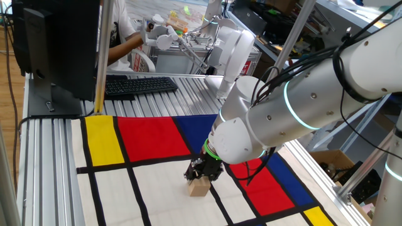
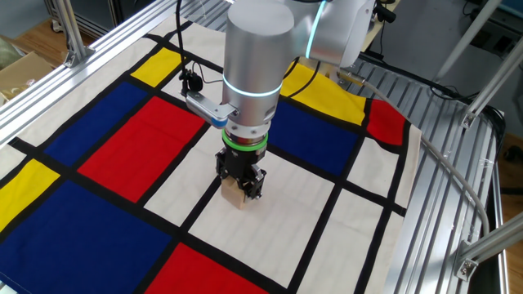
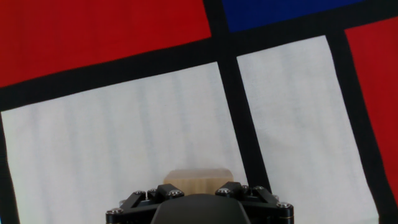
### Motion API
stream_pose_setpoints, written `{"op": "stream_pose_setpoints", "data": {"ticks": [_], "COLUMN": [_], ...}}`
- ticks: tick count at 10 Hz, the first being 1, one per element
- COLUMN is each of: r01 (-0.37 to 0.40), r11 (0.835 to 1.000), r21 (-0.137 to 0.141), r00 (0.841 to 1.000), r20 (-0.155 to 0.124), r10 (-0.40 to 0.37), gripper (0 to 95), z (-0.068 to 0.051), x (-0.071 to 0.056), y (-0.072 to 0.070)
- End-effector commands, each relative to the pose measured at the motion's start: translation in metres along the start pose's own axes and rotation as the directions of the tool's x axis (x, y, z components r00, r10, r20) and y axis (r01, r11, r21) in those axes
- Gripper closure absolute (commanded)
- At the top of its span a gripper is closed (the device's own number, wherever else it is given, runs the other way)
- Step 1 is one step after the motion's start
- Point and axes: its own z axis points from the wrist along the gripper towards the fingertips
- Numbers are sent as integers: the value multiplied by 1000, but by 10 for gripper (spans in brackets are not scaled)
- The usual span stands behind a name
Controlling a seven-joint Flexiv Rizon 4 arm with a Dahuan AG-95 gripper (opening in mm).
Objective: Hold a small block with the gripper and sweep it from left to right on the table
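Wooden and light tan, the small block (image 1: 199,186) sits on a white rectangle of the table (image 2: 98,90), just beside a black dividing line, and the gripper (image 1: 202,173) is pinching it from above, its black fingers set against the block's sides. In the hand view only the top edge of the block (image 3: 198,177) shows past the gripper's black body. One white arm (image 2: 257,57) with a glowing teal band and a green ring (image 2: 245,144) reaches straight down to the cloth; nothing else lies on the patterned cloth near the block, so no object stands in its way on either side. Beyond the cloth, at the table's far end in one fixed view, lie one black keyboard (image 1: 138,85) on the ribbed aluminium and one dark monitor (image 1: 59,44) standing just left of it. A cardboard box (image 1: 336,164) sits on the floor beside the table. Counted: one block, one gripper, one arm, one keyboard, one monitor.
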Motion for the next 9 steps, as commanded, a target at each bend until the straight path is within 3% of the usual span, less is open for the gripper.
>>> {"op": "stream_pose_setpoints", "data": {"ticks": [1, 5, 9], "r01": [0, -8, -4], "r11": [1000, 1000, 1000], "r21": [-3, 4, -4], "r00": [1000, 1000, 1000], "r20": [0, -8, -3], "r10": [0, 8, 4], "gripper": [950, 950, 950], "z": [2, -1, 3], "x": [-2, -2, -4], "y": [1, 4, 5]}}
